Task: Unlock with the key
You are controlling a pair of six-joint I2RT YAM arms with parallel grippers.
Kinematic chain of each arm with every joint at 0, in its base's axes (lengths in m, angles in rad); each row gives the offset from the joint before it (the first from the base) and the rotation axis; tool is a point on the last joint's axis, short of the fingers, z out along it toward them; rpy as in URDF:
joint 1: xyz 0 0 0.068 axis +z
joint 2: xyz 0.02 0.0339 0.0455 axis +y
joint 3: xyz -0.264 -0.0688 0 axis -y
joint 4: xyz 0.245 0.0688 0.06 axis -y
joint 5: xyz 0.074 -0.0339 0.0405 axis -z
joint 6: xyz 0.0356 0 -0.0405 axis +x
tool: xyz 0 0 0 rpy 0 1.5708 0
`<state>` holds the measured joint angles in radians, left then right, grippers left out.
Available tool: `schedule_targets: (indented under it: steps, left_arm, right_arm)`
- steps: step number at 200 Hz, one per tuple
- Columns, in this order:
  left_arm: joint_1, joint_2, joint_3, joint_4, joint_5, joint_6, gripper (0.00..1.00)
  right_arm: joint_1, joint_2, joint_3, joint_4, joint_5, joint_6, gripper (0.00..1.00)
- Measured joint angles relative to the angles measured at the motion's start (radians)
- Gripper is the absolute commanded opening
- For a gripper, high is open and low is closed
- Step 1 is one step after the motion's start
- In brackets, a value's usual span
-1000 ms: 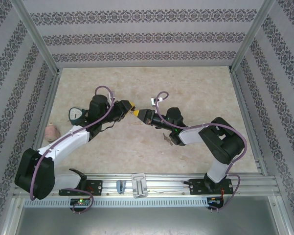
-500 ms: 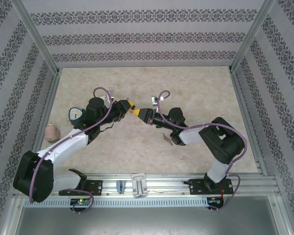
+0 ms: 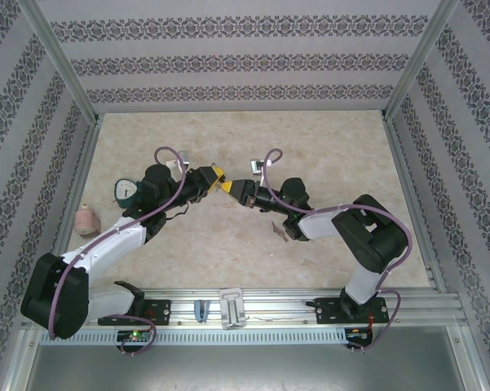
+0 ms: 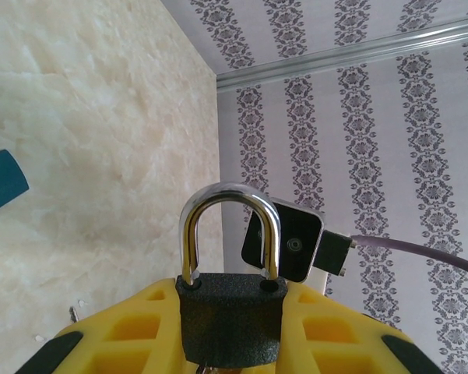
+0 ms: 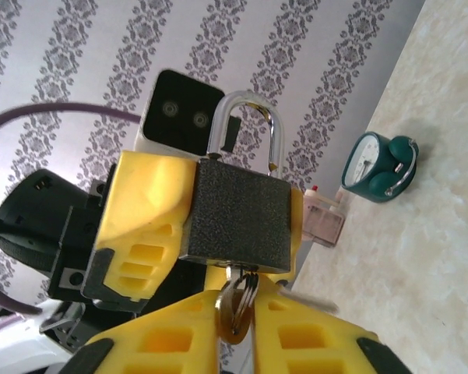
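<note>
A black padlock (image 3: 222,184) with a steel shackle is held above the table's middle by my left gripper (image 3: 214,177), its yellow fingers (image 4: 132,335) shut on the lock's body (image 4: 232,319). In the right wrist view the padlock (image 5: 237,214) has one shackle leg end showing just above the body. A brass key (image 5: 235,312) on a ring sticks in the lock's underside. My right gripper (image 5: 245,335) faces the lock from the right (image 3: 231,189). Its fingers stand slightly apart on either side of the key's head.
A teal alarm clock (image 3: 127,190) stands left of the left arm and appears again (image 5: 378,165). A small pink object (image 3: 84,220) sits near the left wall, and a small brown item (image 3: 279,231) lies by the right arm. Patterned walls enclose three sides.
Both grippers and the padlock have risen slightly. The right fingers have eased apart around the key.
</note>
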<state>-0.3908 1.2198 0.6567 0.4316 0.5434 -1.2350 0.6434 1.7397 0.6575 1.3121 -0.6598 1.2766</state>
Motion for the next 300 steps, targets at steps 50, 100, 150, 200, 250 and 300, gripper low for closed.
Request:
schedule_targets:
  steps: [50,100,150,200,250,300]
  left_arm:
    - [-0.002,-0.019,0.050,-0.200,-0.028,0.024,0.23]
    - [-0.002,-0.035,0.093,-0.378,-0.078,0.038,0.23]
    - [-0.002,-0.035,0.110,-0.495,-0.100,0.033,0.23]
    - [-0.002,-0.022,0.113,-0.506,-0.099,0.017,0.24]
    - [-0.002,-0.018,0.113,-0.505,-0.088,0.006,0.24]
    - [-0.002,-0.011,0.113,-0.502,-0.074,-0.004,0.24]
  right_arm:
    - [-0.021,-0.043,-0.073,-0.094,-0.018,-0.077,0.28]
    - [-0.038,-0.173,-0.112,-0.285,0.030,-0.219,0.38]
    - [-0.010,-0.351,-0.112,-0.486,0.182,-0.422,0.52]
    - [0.090,-0.337,-0.098,-0.531,0.321,-0.544,0.52]
    - [0.137,-0.259,-0.061,-0.496,0.381,-0.582,0.52]
    - [0.140,-0.179,0.000,-0.476,0.387,-0.596,0.52]
